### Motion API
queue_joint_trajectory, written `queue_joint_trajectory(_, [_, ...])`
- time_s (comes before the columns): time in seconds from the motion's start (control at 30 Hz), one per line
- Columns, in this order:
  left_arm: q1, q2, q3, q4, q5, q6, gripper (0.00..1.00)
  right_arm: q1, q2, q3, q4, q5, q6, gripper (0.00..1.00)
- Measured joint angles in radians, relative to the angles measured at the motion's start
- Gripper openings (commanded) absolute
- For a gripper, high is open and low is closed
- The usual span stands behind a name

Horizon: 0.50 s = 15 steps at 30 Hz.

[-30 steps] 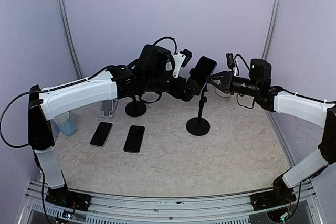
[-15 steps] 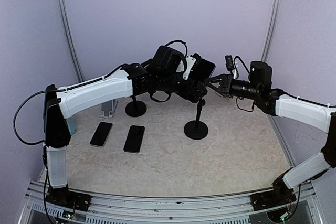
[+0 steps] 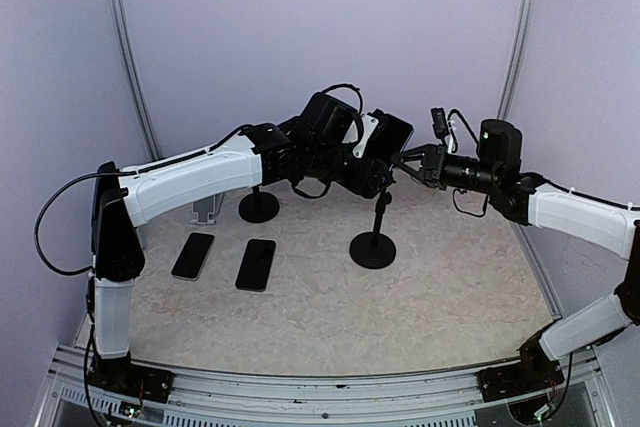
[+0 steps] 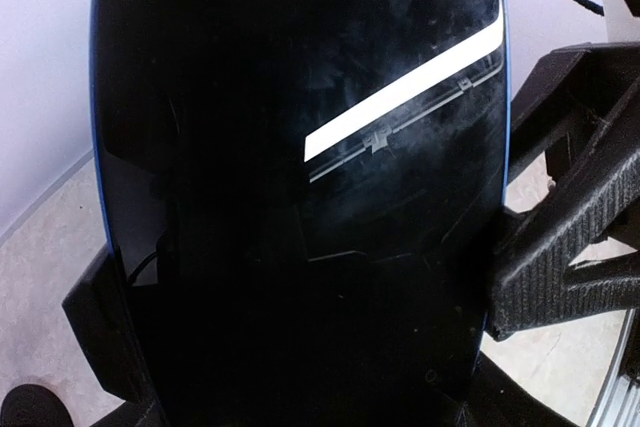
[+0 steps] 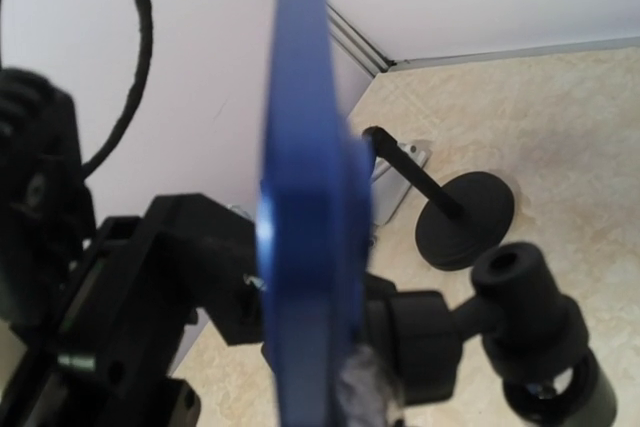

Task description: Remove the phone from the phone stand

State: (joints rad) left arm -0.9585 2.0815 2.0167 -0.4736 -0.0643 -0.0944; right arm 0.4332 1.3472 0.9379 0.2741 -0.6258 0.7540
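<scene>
The phone (image 3: 391, 131), black-screened with a blue rim, sits in the clamp of the black phone stand (image 3: 373, 250) at mid table. It fills the left wrist view (image 4: 300, 197) and shows edge-on in the right wrist view (image 5: 305, 247). My left gripper (image 3: 374, 153) straddles it, with its fingers (image 4: 548, 269) closing in on both long edges. My right gripper (image 3: 408, 161) is at the phone's right side by the stand's clamp and ball joint (image 5: 520, 292). Its fingertips are hidden or blurred, so how they stand is unclear.
Two dark phones (image 3: 193, 255) (image 3: 256, 264) lie flat at the left front. A second black stand (image 3: 259, 207) and a grey stand (image 3: 207, 209) are behind them near the back wall. The left arm spans above them.
My left arm has reached further right and its gripper is closing in around the phone. The stand's base has shifted slightly left and nearer. The right gripper has barely moved.
</scene>
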Motion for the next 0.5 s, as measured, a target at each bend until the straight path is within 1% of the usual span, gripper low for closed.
queue_joint_trajectory(0.27, [0.01, -0.006, -0.025, 0.032, 0.034, -0.014, 0.38, 0.0, -0.007, -0.019, 0.025, 0.003, 0.01, 0.0])
queue_joint_trajectory(0.33, [0.015, -0.011, -0.04, 0.048, 0.048, -0.021, 0.34, 0.0, -0.008, -0.02, 0.025, 0.003, 0.01, 0.0])
queue_joint_trajectory(0.5, [0.023, -0.026, -0.073, 0.082, 0.085, -0.04, 0.27, 0.0, -0.017, -0.031, 0.028, 0.002, 0.003, 0.0])
